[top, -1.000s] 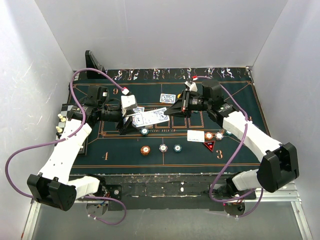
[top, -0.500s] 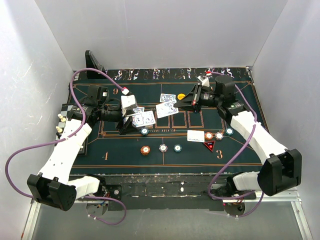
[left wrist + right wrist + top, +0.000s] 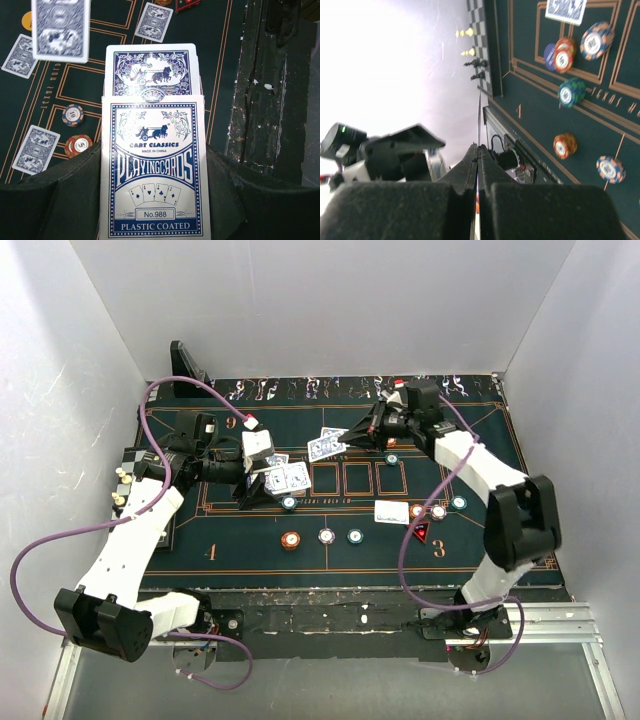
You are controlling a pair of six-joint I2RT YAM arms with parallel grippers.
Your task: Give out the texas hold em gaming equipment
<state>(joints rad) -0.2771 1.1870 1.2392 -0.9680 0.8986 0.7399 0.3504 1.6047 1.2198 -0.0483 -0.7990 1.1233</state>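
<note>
My left gripper point(image 3: 262, 480) is shut on a blue-and-white playing card box point(image 3: 152, 165), with the blue-backed deck point(image 3: 150, 70) sticking out of its top. My right gripper point(image 3: 357, 437) is shut on one blue-backed card point(image 3: 327, 447), held above the mat's back middle. That card is edge-on in the right wrist view point(image 3: 478, 117) and also shows in the left wrist view point(image 3: 60, 27). Chips point(image 3: 290, 540) lie in a row on the mat, with more chips point(image 3: 438, 511), a face-down blue-backed card point(image 3: 391, 511) and a red triangular marker point(image 3: 418, 531) at the right.
The dark green mat point(image 3: 250, 550) covers the table. A blue-backed card point(image 3: 336, 432) lies at the back. A chequered board point(image 3: 135, 455) with small pieces sits at the left edge. A black stand point(image 3: 186, 365) is at the back left. White walls enclose the table.
My right gripper has drawn one card away from the deck and carried it back and right; its forearm has swung toward the back. The left arm has not moved.
</note>
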